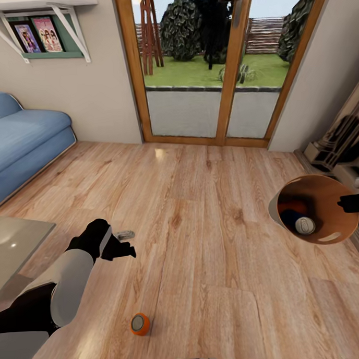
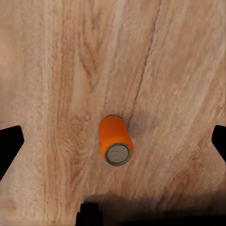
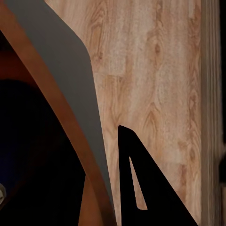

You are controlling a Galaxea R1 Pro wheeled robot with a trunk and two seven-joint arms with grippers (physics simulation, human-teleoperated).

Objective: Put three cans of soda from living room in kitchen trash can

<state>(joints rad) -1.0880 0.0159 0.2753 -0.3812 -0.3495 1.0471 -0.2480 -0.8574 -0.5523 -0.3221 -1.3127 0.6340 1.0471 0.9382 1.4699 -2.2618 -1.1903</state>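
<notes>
Two cans are already sitting inside the trash can (image 1: 328, 226), a dark blue can (image 1: 302, 223) with its silver top showing and an orange can (image 1: 291, 204) tucked behind it. The right gripper (image 1: 353, 202) is clamping the bucket's rim and holding it off the wood floor (image 1: 212, 209), over near the right-hand wall. The third orange can (image 1: 140, 324) is standing upright on the floor, well apart from the bucket. The left gripper (image 1: 122, 250) is hanging over it with its fingers spread wide. Nothing's sitting between them; the blue sofa (image 1: 21, 139) and glass table (image 1: 15, 244) are off to the side.
</notes>
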